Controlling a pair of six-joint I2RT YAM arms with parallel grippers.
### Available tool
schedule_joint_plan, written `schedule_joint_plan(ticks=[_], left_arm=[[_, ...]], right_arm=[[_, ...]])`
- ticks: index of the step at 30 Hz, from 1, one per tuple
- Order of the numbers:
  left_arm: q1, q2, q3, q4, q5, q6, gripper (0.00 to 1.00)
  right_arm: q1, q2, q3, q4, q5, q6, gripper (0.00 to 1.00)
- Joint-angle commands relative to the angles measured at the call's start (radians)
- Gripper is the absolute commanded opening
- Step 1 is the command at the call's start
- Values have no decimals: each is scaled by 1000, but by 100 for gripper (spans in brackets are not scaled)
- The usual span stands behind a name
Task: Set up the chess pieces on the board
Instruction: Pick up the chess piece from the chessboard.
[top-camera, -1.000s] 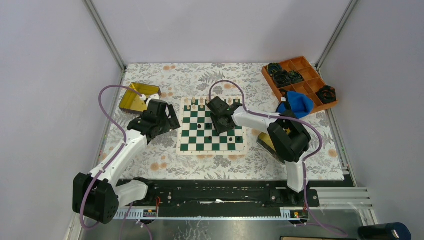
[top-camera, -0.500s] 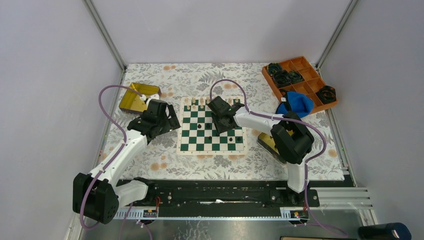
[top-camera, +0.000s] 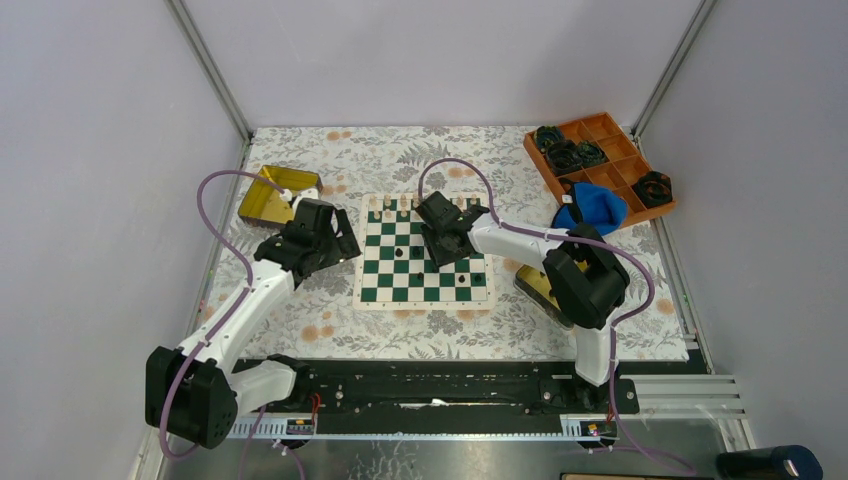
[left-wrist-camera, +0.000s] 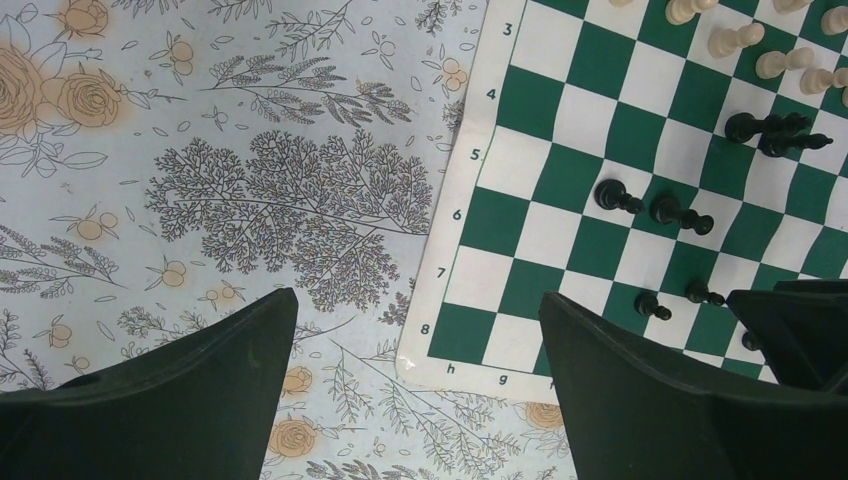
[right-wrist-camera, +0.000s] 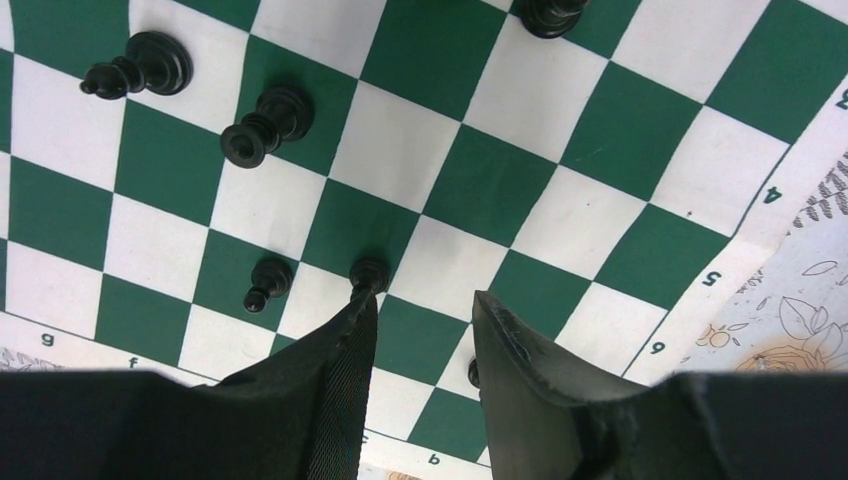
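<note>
The green-and-white board (top-camera: 378, 290) lies mid-table. Cream chess pieces (top-camera: 403, 204) line its far edge; black chess pieces (top-camera: 400, 252) stand scattered on it. My right gripper (top-camera: 446, 248) hangs low over the board's middle, open, with only bare squares in the gap (right-wrist-camera: 425, 305). Its left fingertip (right-wrist-camera: 362, 302) touches a black pawn (right-wrist-camera: 370, 270). Another black pawn (right-wrist-camera: 266, 283) stands to the left, and a black piece (right-wrist-camera: 471, 373) peeks out beside the right finger. My left gripper (left-wrist-camera: 415, 300) is open wide and empty beside the board's left edge, with black pieces (left-wrist-camera: 617, 197) farther in.
A gold tin (top-camera: 268, 198) sits at the back left and another (top-camera: 530, 285) lies partly under the right arm. At the back right an orange compartment tray (top-camera: 612, 150) holds black rings, with a blue cloth (top-camera: 592, 210) beside it. A floral cloth covers the table.
The right arm's elbow has shifted slightly to the right and its gripper has risen a little. The left arm has not moved.
</note>
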Motion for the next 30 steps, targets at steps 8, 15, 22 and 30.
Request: schedule_joint_plan(ticks=[8, 15, 22, 30], left_arm=[[9, -28, -17, 33, 8, -17, 99], [9, -31, -22, 33, 7, -12, 99], [9, -25, -24, 36, 4, -7, 99], [9, -13, -25, 46, 4, 5, 99]], right_arm=[[34, -47, 46, -22, -65, -20, 49], [41, -36, 54, -26, -70, -17, 49], [41, -18, 58, -25, -74, -14, 45], [41, 18, 79, -28, -77, -14, 36]])
